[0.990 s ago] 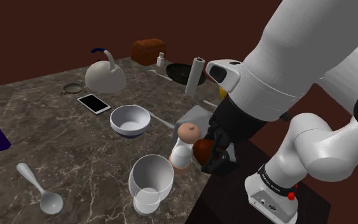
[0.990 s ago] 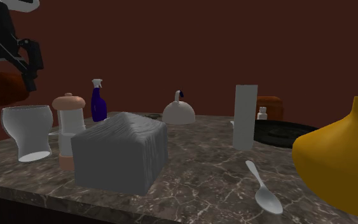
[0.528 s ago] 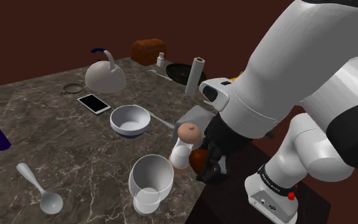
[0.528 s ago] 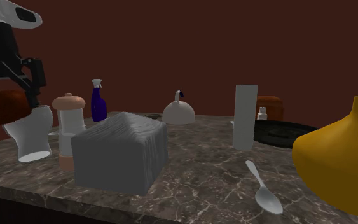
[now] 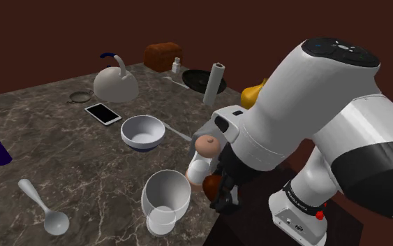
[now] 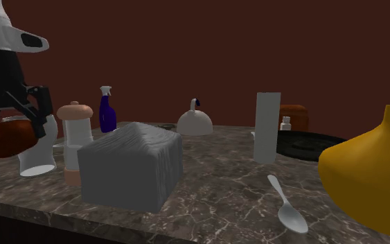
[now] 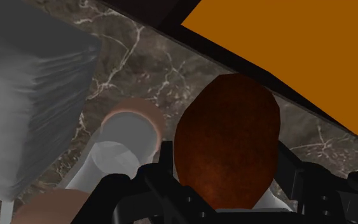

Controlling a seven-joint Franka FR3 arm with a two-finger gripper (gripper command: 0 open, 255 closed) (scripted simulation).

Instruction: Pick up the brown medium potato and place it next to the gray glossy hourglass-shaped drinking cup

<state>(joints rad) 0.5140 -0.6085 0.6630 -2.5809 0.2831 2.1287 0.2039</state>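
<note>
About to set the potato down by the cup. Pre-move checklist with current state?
1. Grip: ok. The jaws clasp the potato on both sides.
2. Potato off the counter: ok. It hangs above it in the second exterior view.
3. Cup upright: ok.
4. Gap to the mill: cannot tell. The potato looks close beside its base in the shoulder view.
5. Landing spot: cannot tell. The potato hangs at the counter's edge and hides what lies under it in the wrist view.
</note>
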